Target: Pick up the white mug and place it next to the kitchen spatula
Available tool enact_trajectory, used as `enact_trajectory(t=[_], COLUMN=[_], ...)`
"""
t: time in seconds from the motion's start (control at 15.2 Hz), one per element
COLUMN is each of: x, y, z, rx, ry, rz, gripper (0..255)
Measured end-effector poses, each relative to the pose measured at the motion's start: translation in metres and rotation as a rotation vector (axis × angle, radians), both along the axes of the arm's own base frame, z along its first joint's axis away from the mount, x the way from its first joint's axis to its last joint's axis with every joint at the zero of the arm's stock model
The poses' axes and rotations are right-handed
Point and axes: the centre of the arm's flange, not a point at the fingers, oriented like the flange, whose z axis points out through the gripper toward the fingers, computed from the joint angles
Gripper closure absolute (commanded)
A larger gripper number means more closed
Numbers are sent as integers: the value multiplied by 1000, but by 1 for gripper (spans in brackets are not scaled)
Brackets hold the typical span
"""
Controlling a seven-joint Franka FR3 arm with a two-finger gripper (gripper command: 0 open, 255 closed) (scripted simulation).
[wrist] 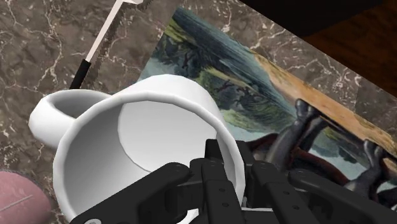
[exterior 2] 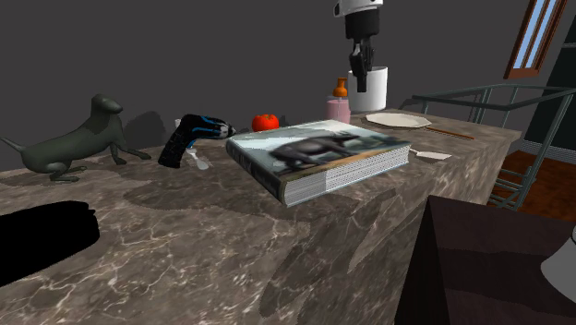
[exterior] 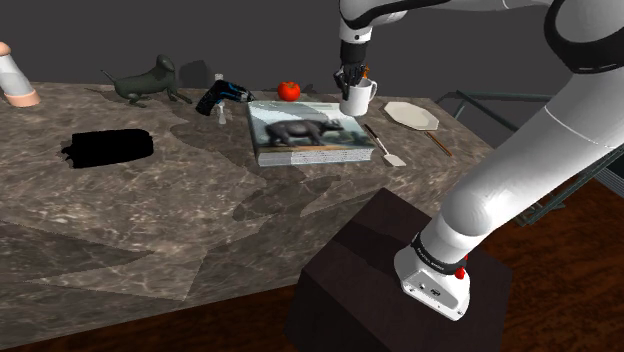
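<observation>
Black two-finger claw (exterior: 349, 78) was clamped on the rim of the plain white mug (exterior: 357, 99), right by the thick hardcover book (exterior: 310, 133).

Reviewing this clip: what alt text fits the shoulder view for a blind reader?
The arm's black tool grips a white mug by its rim above a marbled counter, by the far corner of a large book. A spatula lies beside the book, with a plate beyond it.

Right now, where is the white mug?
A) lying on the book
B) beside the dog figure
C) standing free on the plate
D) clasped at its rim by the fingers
D: the fingers clamp the rim of the mug, one inside and one outside.
</observation>
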Motion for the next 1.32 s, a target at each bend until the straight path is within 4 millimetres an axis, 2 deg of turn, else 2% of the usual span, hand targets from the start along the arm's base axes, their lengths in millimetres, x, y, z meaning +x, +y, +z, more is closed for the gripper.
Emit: enact_trajectory(t=[0.26,0.99,1.32], x=[-24,-90,-127], y=[-40,-173,-233], z=[1,22,30], rx=[0,1,0], ry=[0,0,0], rz=[0,0,-1], gripper=[255,255,255])
